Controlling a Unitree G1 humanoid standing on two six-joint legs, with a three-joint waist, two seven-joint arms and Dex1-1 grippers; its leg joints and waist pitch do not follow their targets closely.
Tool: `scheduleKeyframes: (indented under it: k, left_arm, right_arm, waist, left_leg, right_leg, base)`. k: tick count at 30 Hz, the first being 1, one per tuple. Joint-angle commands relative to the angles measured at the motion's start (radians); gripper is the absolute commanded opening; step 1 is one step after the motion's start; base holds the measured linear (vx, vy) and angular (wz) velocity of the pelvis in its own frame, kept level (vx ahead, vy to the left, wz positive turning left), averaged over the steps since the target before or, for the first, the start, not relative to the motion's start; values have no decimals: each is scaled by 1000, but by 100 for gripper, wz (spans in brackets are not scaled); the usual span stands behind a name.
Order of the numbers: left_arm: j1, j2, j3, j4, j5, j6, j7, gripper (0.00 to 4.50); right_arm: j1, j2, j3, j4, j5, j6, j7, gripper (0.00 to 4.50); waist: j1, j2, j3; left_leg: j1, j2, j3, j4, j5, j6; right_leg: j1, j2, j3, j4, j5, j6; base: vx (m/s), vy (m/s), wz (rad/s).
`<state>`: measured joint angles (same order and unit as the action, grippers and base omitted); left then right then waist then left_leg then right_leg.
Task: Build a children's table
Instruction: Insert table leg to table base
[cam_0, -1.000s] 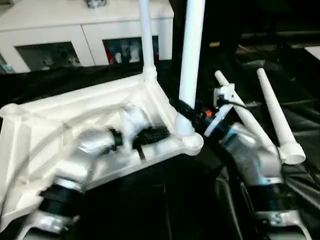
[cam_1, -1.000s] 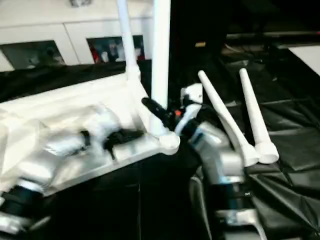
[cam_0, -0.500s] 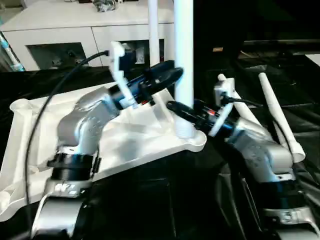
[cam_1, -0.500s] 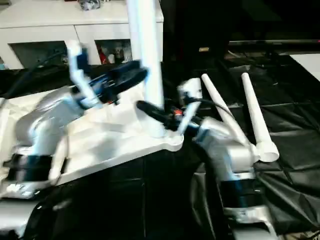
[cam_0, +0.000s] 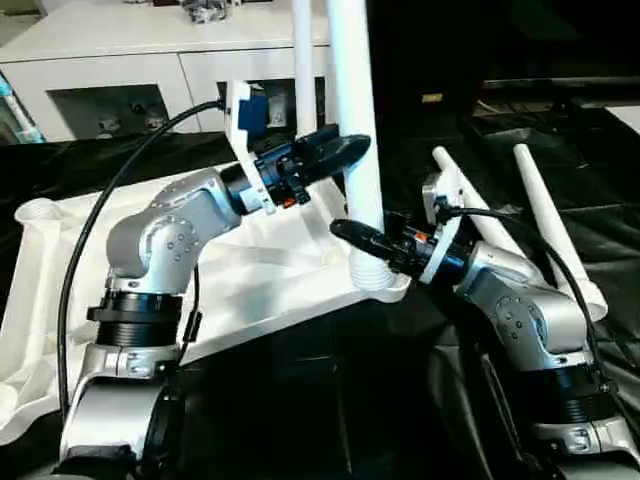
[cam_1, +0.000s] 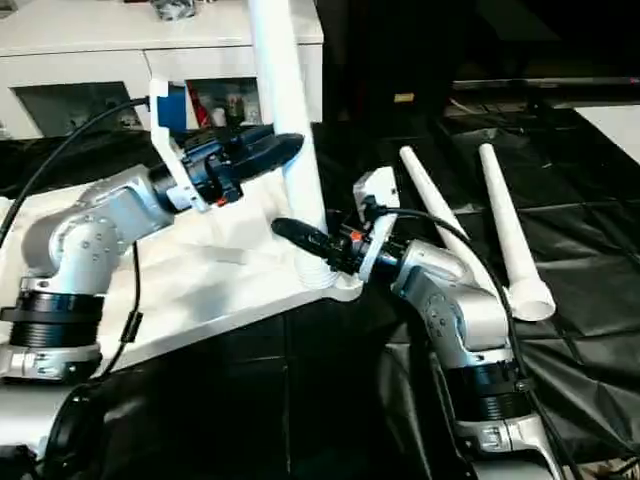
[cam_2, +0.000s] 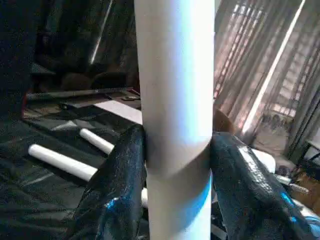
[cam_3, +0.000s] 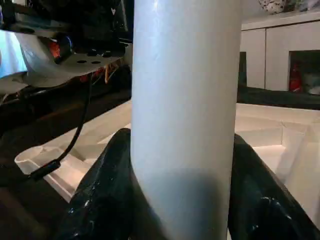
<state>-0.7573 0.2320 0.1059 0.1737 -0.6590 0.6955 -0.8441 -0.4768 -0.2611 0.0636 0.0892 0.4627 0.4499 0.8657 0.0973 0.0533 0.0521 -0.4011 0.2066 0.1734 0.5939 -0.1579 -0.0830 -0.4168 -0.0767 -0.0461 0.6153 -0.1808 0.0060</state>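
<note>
The children's table top (cam_0: 270, 275) lies upside down, white, on the black sheet. One leg (cam_0: 350, 100) is held upright at its near right corner, its threaded end out of the socket, and a second leg (cam_0: 303, 60) stands in the far corner. My left gripper (cam_0: 345, 150) is shut on the near leg partway up, with a finger (cam_2: 125, 170) pressed to each side. Lower down, just above the socket, my right gripper (cam_0: 352, 233) is shut on the same leg, fingers (cam_3: 105, 190) against it. Two loose legs (cam_1: 430, 195) (cam_1: 505, 230) lie to the right.
A white cabinet (cam_0: 130, 60) with glass doors stands behind the big table. The crinkled black sheet (cam_0: 600, 180) covers the surface around the white top and under the loose legs. My left arm's cable (cam_0: 100, 220) loops over the top.
My left arm lifted off the inside of the table top and swung to the near leg, where its fingers now clasp it. My right gripper stayed on the leg's base. The camera shifted.
</note>
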Motion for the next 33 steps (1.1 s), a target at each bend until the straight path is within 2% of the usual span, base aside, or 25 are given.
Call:
scheduleKeyframes:
  k: [1,5,12,13,15,18,20,22,23,24,33]
  left_arm:
    - [-37,8,8,6,-22,21,1,177]
    - [-35,3,-3,-11,-38,28,-20,177]
    - [-53,-29,20,-6,-66,45,8,176]
    - [-59,-32,26,3,-77,60,13,210]
    - [-67,-38,36,13,-96,82,17,245]
    - [-73,-43,39,14,-97,82,12,268]
    - [-79,-42,26,23,-49,48,39,281]
    - [-83,-40,23,38,-37,43,43,289]
    - [-83,-39,25,38,-42,49,40,289]
    - [-83,-38,27,37,-47,53,37,262]
    - [-81,-27,60,38,-68,67,59,202]
  right_arm:
    - [-9,-1,57,-25,-14,-20,51,184]
    - [-14,-7,65,-16,-26,-27,58,184]
    - [-26,-5,68,3,-37,-38,58,184]
    - [-28,-4,68,5,-37,-39,58,184]
    - [-30,-3,69,8,-40,-42,58,184]
    - [-31,0,69,11,-45,-46,58,184]
    - [-33,4,69,15,-48,-49,56,184]
    - [-35,4,68,17,-48,-50,56,184]
    - [-34,4,68,16,-47,-49,55,184]
    - [-35,4,68,16,-47,-49,55,184]
    - [-40,7,63,33,-50,-57,58,184]
  waist:
    - [4,-7,-79]
    - [6,-6,-79]
    - [7,-5,-81]
    - [7,-5,-80]
    - [7,-4,-80]
    - [9,-4,-81]
    - [9,-4,-81]
    - [9,-4,-79]
    - [9,-4,-80]
    - [9,-3,-81]
    - [14,-6,-81]
  left_leg:
    - [22,5,2,-56,-149,43]
    - [21,5,1,-55,-148,42]
    - [21,4,1,-52,-147,45]
    - [21,4,1,-52,-147,45]
    - [21,3,2,-51,-149,46]
    - [22,5,0,-51,-155,47]
    - [20,5,-2,-52,-153,50]
    - [21,4,-1,-52,-159,49]
    - [21,4,-1,-51,-157,48]
    - [21,4,-1,-51,-154,47]
    - [21,5,-1,-50,-159,46]
  right_leg:
    - [63,-40,25,-57,-73,-236]
    - [63,-40,25,-57,-71,-233]
    - [65,-40,25,-55,-56,-241]
    - [65,-40,24,-54,-55,-242]
    - [64,-39,24,-54,-59,-243]
    - [65,-40,24,-55,-58,-248]
    - [66,-40,22,-54,-53,-247]
    - [66,-39,23,-56,-59,-242]
    - [67,-41,24,-56,-65,-239]
    - [67,-41,24,-55,-63,-239]
    - [65,-41,24,-55,-79,-238]
  base:
    - [0,0,0]
    - [0,0,0]
    - [0,0,0]
    - [0,0,0]
    - [0,0,0]
    - [0,0,0]
    - [0,0,0]
    - [0,0,0]
    - [0,0,0]
    - [0,0,0]
    - [0,0,0]
